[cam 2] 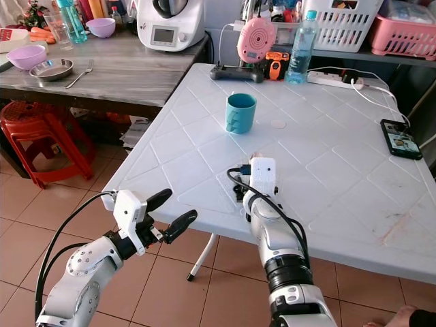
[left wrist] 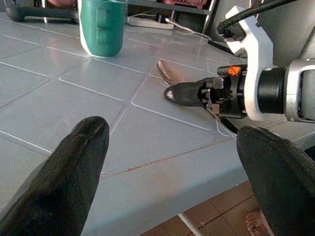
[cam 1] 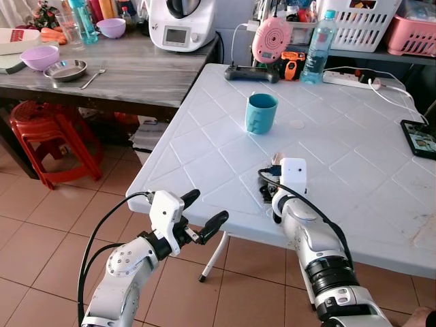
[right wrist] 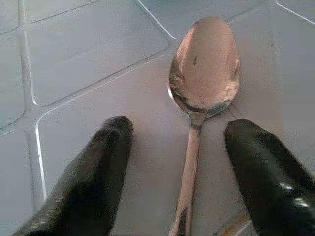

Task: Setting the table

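Note:
A metal spoon [right wrist: 204, 73] lies flat on the white plastic table [cam 1: 204, 157], near its front edge. My right gripper [right wrist: 179, 129] rests low on the table and is open, with one black finger on each side of the spoon's handle and the bowl just beyond the fingertips. From the head, the spoon's bowl [cam 1: 276, 158] peeks out past the white wrist mount. A teal mug [cam 1: 261, 112] stands upright farther back on the table. My left gripper [cam 1: 211, 204] hangs open and holds nothing, just off the table's front edge over the floor, pointing at the right gripper.
At the table's back edge are a water bottle [cam 1: 318, 46], a black controller [cam 1: 251, 73] and a power strip [cam 1: 347, 78]. A phone [cam 1: 419, 138] lies at the right. The wooden table [cam 1: 136, 68] on the left holds purple bowls, a metal plate and a fork. Beneath it stands a red stool [cam 1: 51, 133].

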You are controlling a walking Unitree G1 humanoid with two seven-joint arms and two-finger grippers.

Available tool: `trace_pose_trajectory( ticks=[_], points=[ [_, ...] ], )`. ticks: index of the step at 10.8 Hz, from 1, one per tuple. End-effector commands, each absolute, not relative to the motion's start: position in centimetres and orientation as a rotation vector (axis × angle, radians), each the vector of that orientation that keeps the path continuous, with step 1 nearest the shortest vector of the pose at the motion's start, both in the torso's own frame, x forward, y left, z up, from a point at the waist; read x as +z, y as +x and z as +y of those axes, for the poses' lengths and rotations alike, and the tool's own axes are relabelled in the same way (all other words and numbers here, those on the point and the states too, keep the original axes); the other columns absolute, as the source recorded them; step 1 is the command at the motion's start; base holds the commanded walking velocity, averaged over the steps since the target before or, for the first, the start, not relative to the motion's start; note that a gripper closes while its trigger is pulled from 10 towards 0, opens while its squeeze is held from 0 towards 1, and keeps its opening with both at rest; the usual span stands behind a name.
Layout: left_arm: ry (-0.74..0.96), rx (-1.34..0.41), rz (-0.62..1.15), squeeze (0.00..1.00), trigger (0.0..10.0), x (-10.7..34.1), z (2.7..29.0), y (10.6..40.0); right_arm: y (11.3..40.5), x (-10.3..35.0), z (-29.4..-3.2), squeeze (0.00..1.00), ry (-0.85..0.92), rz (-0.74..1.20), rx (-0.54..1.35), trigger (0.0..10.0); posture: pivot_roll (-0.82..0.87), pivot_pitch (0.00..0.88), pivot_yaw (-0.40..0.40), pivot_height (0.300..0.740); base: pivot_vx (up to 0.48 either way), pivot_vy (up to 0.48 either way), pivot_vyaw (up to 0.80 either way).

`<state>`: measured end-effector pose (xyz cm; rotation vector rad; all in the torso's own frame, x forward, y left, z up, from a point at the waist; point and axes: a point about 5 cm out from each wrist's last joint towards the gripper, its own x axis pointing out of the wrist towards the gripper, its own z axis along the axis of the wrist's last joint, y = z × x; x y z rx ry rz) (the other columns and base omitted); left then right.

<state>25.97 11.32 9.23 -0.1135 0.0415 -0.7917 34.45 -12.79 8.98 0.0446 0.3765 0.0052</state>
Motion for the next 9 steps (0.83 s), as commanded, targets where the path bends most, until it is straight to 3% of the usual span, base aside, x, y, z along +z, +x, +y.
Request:
trace_pose_trajectory(
  ticks=[1,2,3,9],
  points=[
    [-0.105,-0.812,0.027,0.00,10.0,9.8,11.4,26.1,33.6,7.2,-13.5,0.00,0.051,0.465,-0.020,0.0,0.01,0.036,0.009,0.740,0.000,0.000,0.00],
    [-0.094,-0.825,0.028,0.00,10.0,9.9,11.4,26.2,33.4,6.8,-13.7,0.00,0.017,0.497,-0.005,1.9,0.01,0.037,0.008,0.740,0.000,0.000,0.00],
    [-0.092,-0.835,0.022,0.00,10.0,10.1,11.5,26.3,33.3,6.7,-14.0,0.00,0.016,0.505,-0.008,0.0,0.01,0.037,0.008,0.740,0.000,0.000,0.00],
    [-0.070,-0.916,0.040,0.00,10.0,10.1,11.4,26.4,32.6,5.7,-14.0,0.00,0.024,0.553,0.013,0.0,0.01,0.036,0.013,0.740,0.000,0.000,0.00]
  ],
)
